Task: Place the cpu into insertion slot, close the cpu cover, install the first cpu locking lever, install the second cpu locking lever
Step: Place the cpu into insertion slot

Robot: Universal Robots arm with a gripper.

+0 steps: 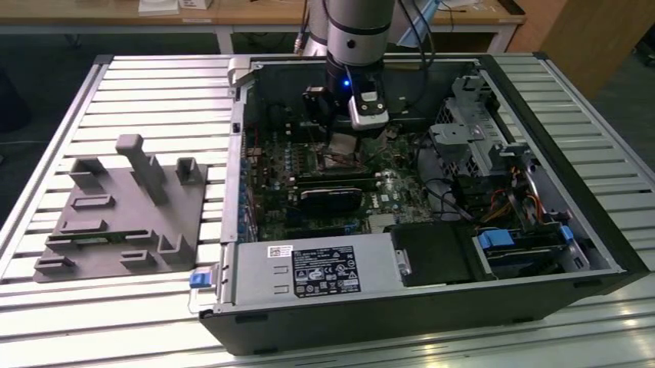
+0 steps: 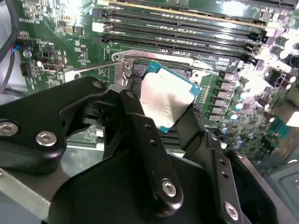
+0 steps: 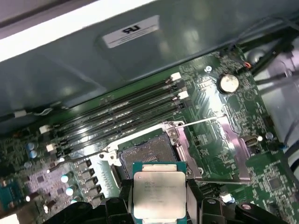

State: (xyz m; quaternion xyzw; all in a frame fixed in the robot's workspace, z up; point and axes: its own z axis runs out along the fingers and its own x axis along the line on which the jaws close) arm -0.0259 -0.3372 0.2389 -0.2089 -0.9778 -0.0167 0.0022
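One cpu [image 3: 159,191] gripped by one claw [image 3: 160,201], above one insertion slot [image 3: 147,152].

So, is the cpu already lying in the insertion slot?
No, the gripper holds the cpu clear of the bare insertion slot.

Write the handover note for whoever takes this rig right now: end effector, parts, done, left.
End effector: shut on the cpu, gripping its edges, above the motherboard.
Insertion slot: open and empty; the cpu hangs just short of it, not seated.
cpu cover: swung open beside the slot.
Done: cpu is in the grip at the socket.
Left: cpu into the slot, cover closed, both locking levers latched.
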